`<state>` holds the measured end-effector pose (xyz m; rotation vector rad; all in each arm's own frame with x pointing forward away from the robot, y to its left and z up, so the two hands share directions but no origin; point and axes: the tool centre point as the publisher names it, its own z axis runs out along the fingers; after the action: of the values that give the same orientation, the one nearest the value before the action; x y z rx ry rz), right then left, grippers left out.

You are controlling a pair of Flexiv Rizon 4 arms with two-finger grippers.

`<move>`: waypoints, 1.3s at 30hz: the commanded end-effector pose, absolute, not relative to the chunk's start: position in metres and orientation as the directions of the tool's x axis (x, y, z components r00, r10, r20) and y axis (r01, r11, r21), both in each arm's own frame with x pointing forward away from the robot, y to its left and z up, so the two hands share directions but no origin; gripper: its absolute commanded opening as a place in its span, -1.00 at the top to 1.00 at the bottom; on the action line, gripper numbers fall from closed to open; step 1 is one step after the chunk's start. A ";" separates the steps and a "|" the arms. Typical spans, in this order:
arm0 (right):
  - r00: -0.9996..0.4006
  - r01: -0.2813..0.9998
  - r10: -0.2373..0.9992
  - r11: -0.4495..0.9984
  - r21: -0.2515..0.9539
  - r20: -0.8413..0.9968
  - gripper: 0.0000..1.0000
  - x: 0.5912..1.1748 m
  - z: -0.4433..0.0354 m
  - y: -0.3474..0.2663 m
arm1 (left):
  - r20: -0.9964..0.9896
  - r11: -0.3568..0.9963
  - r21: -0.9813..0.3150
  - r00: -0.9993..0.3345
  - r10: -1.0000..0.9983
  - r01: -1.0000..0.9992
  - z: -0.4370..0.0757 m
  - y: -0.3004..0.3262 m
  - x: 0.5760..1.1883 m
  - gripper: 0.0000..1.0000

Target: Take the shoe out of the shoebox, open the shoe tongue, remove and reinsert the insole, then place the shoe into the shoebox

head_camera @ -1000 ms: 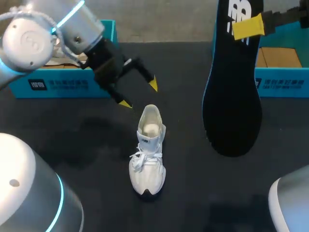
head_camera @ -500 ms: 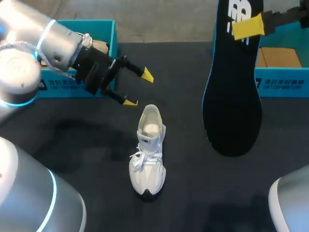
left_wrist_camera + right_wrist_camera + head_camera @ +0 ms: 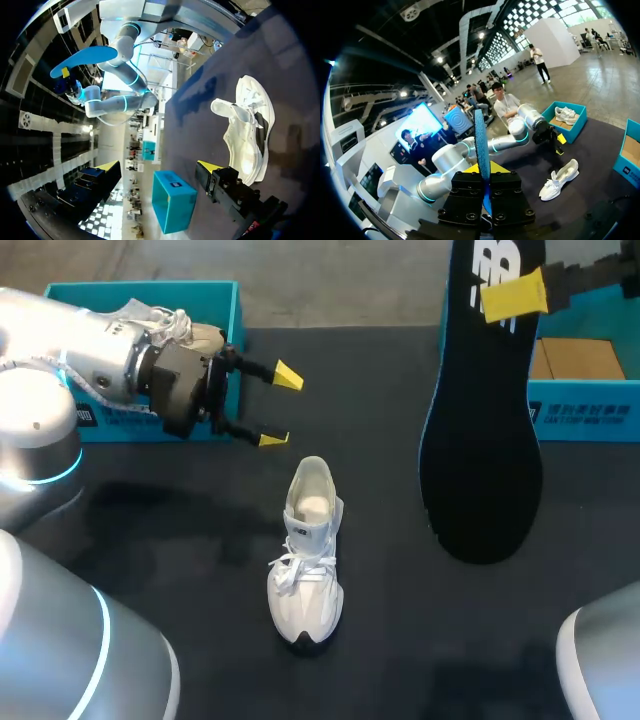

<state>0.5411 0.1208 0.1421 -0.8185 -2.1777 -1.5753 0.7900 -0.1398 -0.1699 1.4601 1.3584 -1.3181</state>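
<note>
A white shoe (image 3: 305, 555) stands upright on the dark table (image 3: 150, 530), toe toward the front, its opening bare. My left gripper (image 3: 280, 407) hovers open beyond the shoe's heel, fingers pointing right, holding nothing. In the left wrist view the shoe (image 3: 247, 130) lies off to one side of the open gripper (image 3: 159, 166). My right gripper (image 3: 513, 295) is raised at the back right, shut on the black insole (image 3: 485, 420), which hangs down from it. The right wrist view shows the insole (image 3: 481, 145) edge-on between the fingers of that gripper (image 3: 485, 172), with the shoe (image 3: 560, 179) far below.
A teal shoebox (image 3: 215, 300) at the back left holds another white shoe (image 3: 170, 325). A second teal shoebox (image 3: 585, 405) stands at the back right, brown card inside. The left arm's body fills the front left corner.
My left gripper has stayed near the same spot beyond the shoe's heel, but turned to point right. The right arm and insole stayed still.
</note>
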 end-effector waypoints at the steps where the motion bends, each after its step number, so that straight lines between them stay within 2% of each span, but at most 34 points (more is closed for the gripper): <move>1: -0.779 0.624 0.258 0.228 0.747 0.571 1.00 0.543 0.145 0.122 | -0.982 -0.188 -0.105 -0.072 0.175 0.977 -0.173 -0.139 0.797 -1.00; 14: -0.779 0.624 0.258 0.228 0.747 0.571 1.00 0.543 0.145 0.122 | -1.000 -0.159 0.005 0.010 0.029 0.987 -0.171 -0.144 0.812 -1.00; 36: -0.779 0.624 0.258 0.228 0.747 0.571 1.00 0.543 0.145 0.122 | -1.000 -0.159 0.005 0.010 0.029 0.987 -0.171 -0.144 0.812 -1.00; 39: -0.733 0.680 0.241 0.261 0.685 0.636 1.00 0.568 0.138 0.133 | -1.000 -0.159 0.005 0.010 0.029 0.987 -0.171 -0.144 0.812 -1.00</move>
<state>0.5439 0.1212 0.1383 -0.8616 -2.1481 -1.5372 0.8126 -0.1434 -0.1705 1.3527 1.1463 -1.3097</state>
